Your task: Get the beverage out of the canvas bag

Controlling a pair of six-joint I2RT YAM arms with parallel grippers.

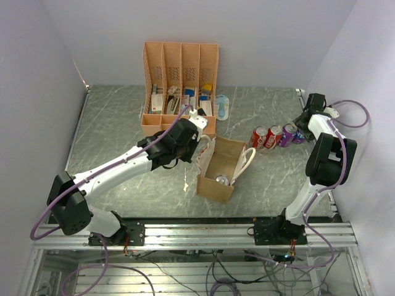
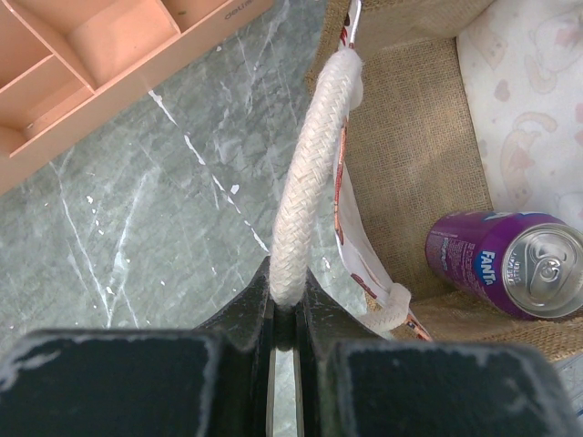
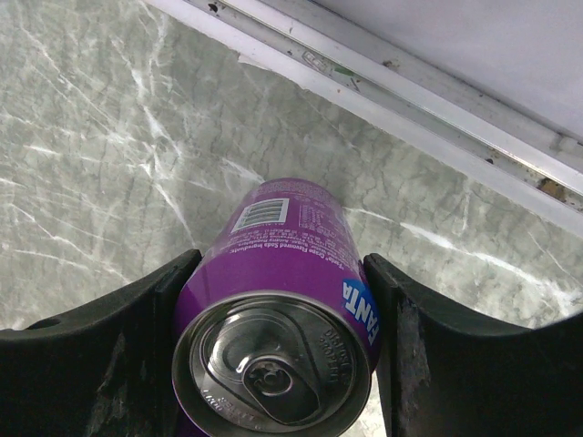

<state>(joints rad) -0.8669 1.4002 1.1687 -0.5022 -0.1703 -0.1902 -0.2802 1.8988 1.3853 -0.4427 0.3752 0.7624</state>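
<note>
An open canvas bag (image 1: 217, 176) holds one can (image 1: 221, 180).

One readable thing is FANTA, white letters on the purple can (image 2: 506, 273) in the canvas bag (image 2: 410, 155) and on the other purple can (image 3: 282, 300). Fine print's too blurry.

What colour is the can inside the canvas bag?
Purple with a silver top; the can shows best in the left wrist view.

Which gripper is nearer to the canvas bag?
Left. The left gripper clamps a handle of the bag; the right gripper is far off by the table edge, around a purple can.
</note>
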